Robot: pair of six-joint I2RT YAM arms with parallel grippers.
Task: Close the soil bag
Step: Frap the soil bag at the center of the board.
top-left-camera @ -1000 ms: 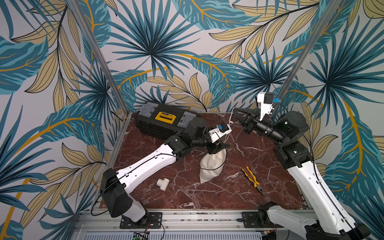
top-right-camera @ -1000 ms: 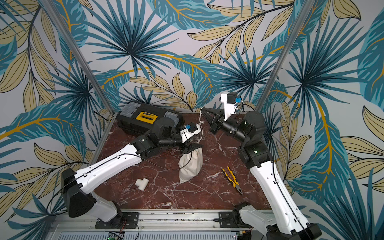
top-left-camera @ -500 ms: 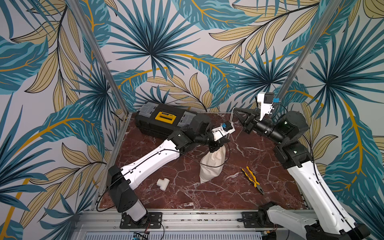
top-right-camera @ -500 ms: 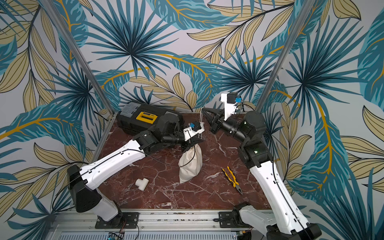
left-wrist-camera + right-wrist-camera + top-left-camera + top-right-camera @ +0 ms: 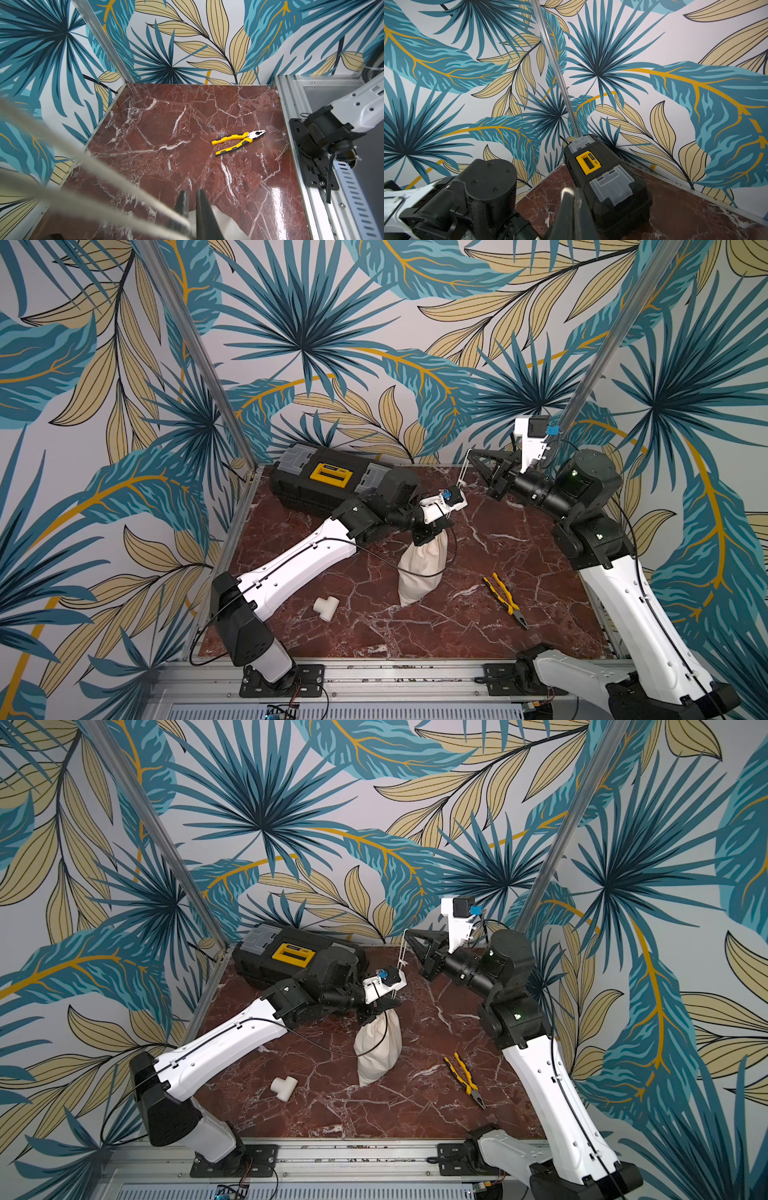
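The left pincer sits at the gathered neck of the bag. Its fingers stand narrow, with only a slit between them, pinching the cloth there. The bag slants down from that pincer, its bottom resting on the worktop.

The right pincer is raised, higher than the left one and behind it, and is closed on the cord. In the right wrist view a white bit shows at its tips. The cord runs straight from there down toward the left pincer, and in the left wrist view 2 blurred strands cross close to the lens.

The toolbox lies behind the left pincer, by the wall. The pliers lie on the worktop below the right pincer, well apart from the bag. The tee lies beside the left arm.
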